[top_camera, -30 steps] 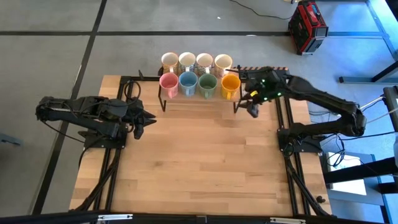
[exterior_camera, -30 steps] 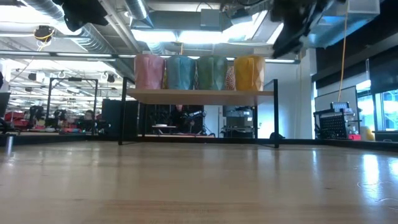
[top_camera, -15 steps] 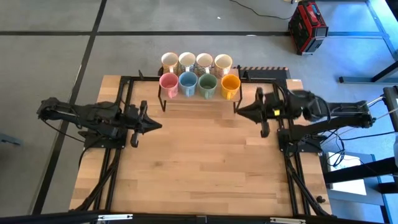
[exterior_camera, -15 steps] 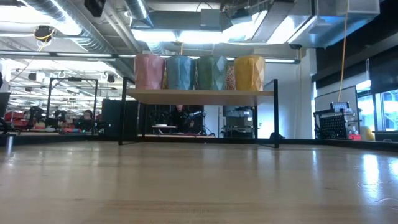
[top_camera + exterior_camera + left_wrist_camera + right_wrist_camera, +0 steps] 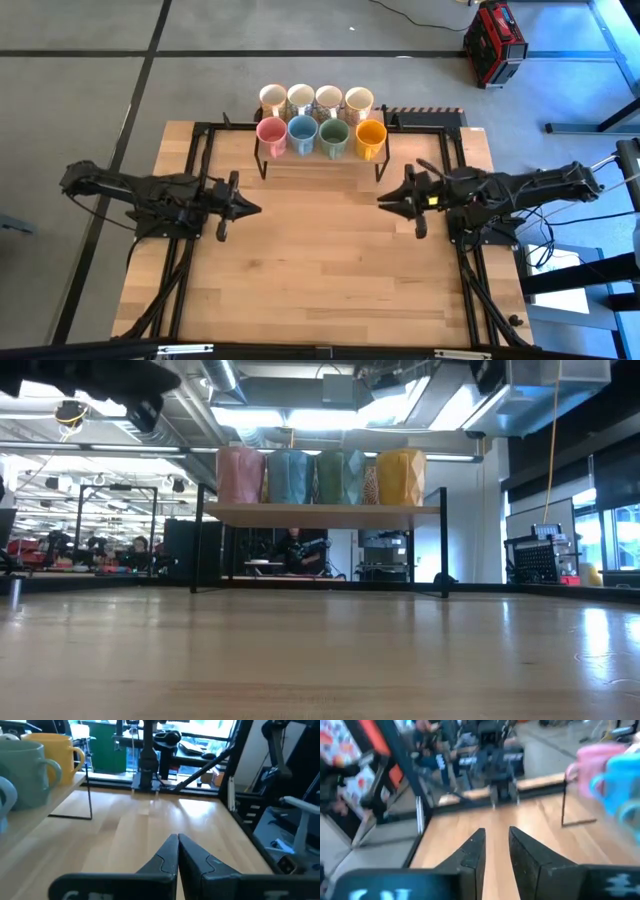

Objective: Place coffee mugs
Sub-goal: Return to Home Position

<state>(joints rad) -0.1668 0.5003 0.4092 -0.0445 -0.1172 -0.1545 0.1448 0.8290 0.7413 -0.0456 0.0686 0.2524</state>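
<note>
Eight coffee mugs stand upright on a raised rack (image 5: 320,511) at the table's far edge. The near row holds a pink mug (image 5: 271,134), a blue mug (image 5: 302,131), a green mug (image 5: 334,134) and an orange mug (image 5: 370,137). Behind them stand several cream mugs (image 5: 314,98). My left gripper (image 5: 255,208) is shut and empty at mid-table on the left, pointing toward the right edge. My right gripper (image 5: 383,200) faces it from the right, with its fingers a little apart (image 5: 496,831) and nothing between them.
Bare wood (image 5: 320,260) lies between and in front of the two grippers. Black frame rails (image 5: 200,150) run along both sides of the table and around the rack's legs (image 5: 262,168). A red case (image 5: 495,42) sits on the floor beyond the table.
My right arm has drawn back from beside the orange mug toward the near edge and swung level, so its fingers now point toward the left edge. My left gripper has shut, reached a little toward the right edge and settled level. The mugs have stayed put.
</note>
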